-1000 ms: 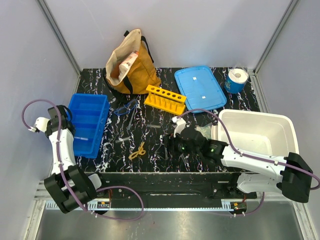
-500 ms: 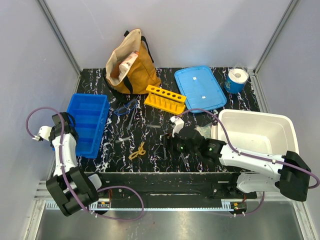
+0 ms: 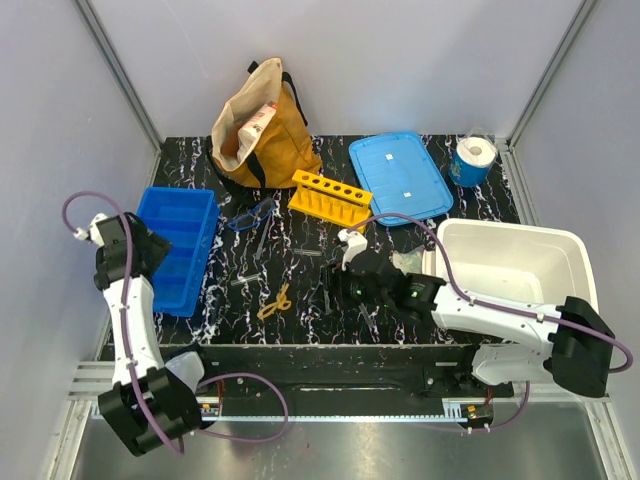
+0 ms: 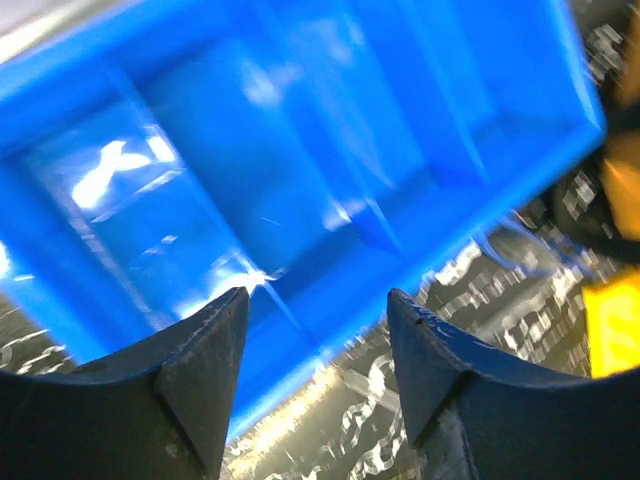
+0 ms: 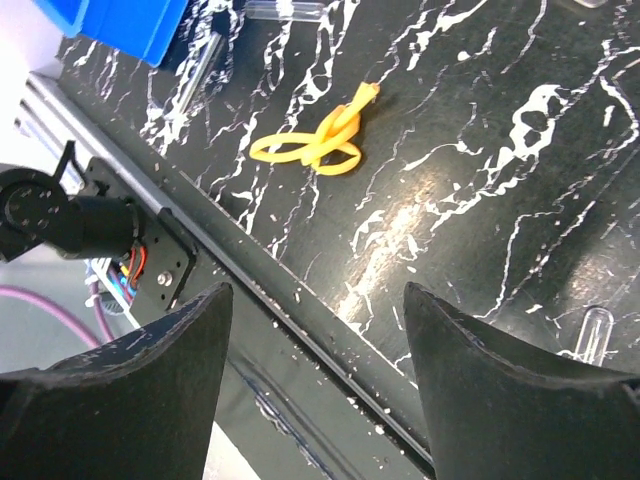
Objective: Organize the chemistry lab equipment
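Note:
The yellow looped piece (image 3: pixel 276 300) lies near the table's front edge; in the right wrist view the yellow looped piece (image 5: pixel 315 140) is ahead of my open, empty right gripper (image 5: pixel 320 330). That right gripper (image 3: pixel 325 296) hovers well above the table, just right of the loop. Thin clear tubes (image 3: pixel 248 280) lie scattered mid-table, one tube (image 5: pixel 590 330) beside my right finger. The blue-framed goggles (image 3: pixel 250 213) rest by the bag. A pale green glove (image 3: pixel 408 262) lies next to the white tub. My left gripper (image 3: pixel 152 248) is at the blue tray's left side; this left gripper (image 4: pixel 315 340) is open and holds nothing.
The blue divided tray (image 3: pixel 178 245) stands at the left, a yellow tube rack (image 3: pixel 331 197) and a blue lid (image 3: pixel 400 177) at the back. A tan bag (image 3: pixel 262 125) and a paper roll (image 3: pixel 472 158) sit behind. The white tub (image 3: pixel 515 262) is at the right.
My left gripper has gone from shut to open while that arm swung up and in toward the blue tray. The right arm has crept slightly to the left.

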You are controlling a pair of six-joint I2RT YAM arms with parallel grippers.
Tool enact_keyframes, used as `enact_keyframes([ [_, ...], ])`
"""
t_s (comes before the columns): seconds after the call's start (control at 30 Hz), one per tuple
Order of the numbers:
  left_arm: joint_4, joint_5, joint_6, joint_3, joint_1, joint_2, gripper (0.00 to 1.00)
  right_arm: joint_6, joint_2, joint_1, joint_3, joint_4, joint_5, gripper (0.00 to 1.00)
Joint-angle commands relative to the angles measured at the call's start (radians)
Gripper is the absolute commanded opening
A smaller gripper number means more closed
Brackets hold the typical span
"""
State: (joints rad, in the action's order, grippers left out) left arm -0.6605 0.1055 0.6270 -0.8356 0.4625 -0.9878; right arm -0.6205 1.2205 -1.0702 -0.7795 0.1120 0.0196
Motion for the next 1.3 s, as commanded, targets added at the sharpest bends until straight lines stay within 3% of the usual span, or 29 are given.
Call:
enact_keyframes([
  [0.0, 0.091, -0.234, -0.153, -0.042, -0.099, 0.047, 0.64, -0.004, 0.043, -0.007, -0.07, 0.037, 0.118, 0.74],
  [0.13, 0.119, -0.429, -0.239, -0.043, -0.226, 0.066, 0.68, 0.074, 0.128, -0.007, -0.159, 0.093, 0.195, 0.69],
  [0.27, 0.101, -0.414, -0.257, -0.017, -0.349, 0.136, 0.72, 0.077, 0.217, 0.001, -0.243, 0.17, 0.236, 0.64],
  [0.4, 0.052, -0.471, -0.303, 0.003, -0.403, 0.133, 0.73, 0.09, 0.295, 0.013, -0.317, 0.284, 0.33, 0.59],
  [0.57, -0.023, -0.247, -0.348, -0.081, -0.495, -0.012, 0.69, 0.079, 0.277, 0.041, -0.319, 0.284, 0.312, 0.54],
  [0.7, -0.059, -0.211, -0.38, -0.232, -0.553, -0.198, 0.6, 0.081, 0.218, 0.041, -0.253, 0.203, 0.266, 0.54],
  [0.93, -0.011, -0.118, -0.45, -0.388, -0.67, -0.425, 0.56, 0.054, 0.096, 0.041, -0.159, 0.144, 0.257, 0.54],
  [1.27, 0.019, 0.011, -0.389, -0.442, -0.763, -0.682, 0.41, 0.048, -0.107, 0.041, -0.032, 0.058, 0.272, 0.54],
])
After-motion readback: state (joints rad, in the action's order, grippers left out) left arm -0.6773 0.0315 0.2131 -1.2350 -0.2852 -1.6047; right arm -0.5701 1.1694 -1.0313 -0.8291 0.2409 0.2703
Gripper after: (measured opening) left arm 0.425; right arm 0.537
